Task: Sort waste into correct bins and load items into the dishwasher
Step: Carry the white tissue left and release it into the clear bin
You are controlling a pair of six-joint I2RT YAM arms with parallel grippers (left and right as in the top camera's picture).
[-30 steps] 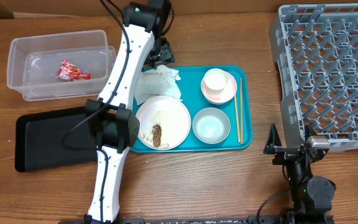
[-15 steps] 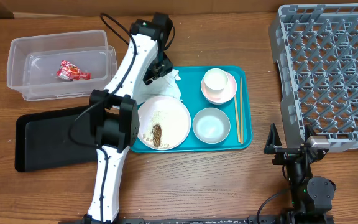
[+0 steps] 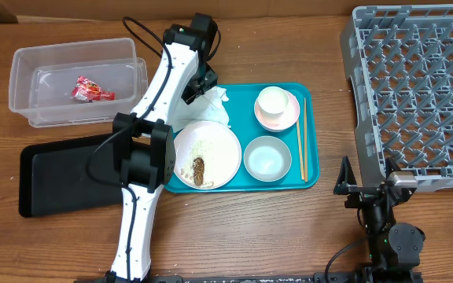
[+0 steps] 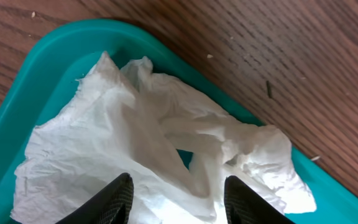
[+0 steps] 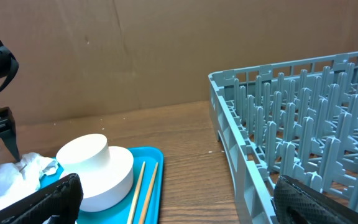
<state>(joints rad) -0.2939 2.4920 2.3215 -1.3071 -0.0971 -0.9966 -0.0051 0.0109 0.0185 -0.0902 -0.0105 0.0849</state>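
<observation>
My left gripper (image 3: 197,88) is open, its fingers (image 4: 179,202) straddling the crumpled white napkin (image 4: 160,149) in the teal tray's far left corner (image 3: 217,106). The red wrapper (image 3: 91,90) lies in the clear tub (image 3: 77,59). The black tray (image 3: 61,173) is bare. The white plate (image 3: 219,145) holds rice and a brown lump (image 3: 198,170). The grey-blue bowl (image 3: 267,157), the cup on its pink saucer (image 3: 277,106) and the chopsticks (image 3: 300,145) sit on the teal tray. My right gripper (image 3: 368,189) is open and empty (image 5: 179,199) by the grey rack (image 3: 415,86).
The teal tray (image 3: 313,177) lies mid-table. The rack's near wall (image 5: 253,180) stands just right of the right gripper, with bare wood between it and the tray. The left arm reaches over the tray's left side.
My left gripper has come down from straight above onto the napkin at its far left corner. The right arm has not moved.
</observation>
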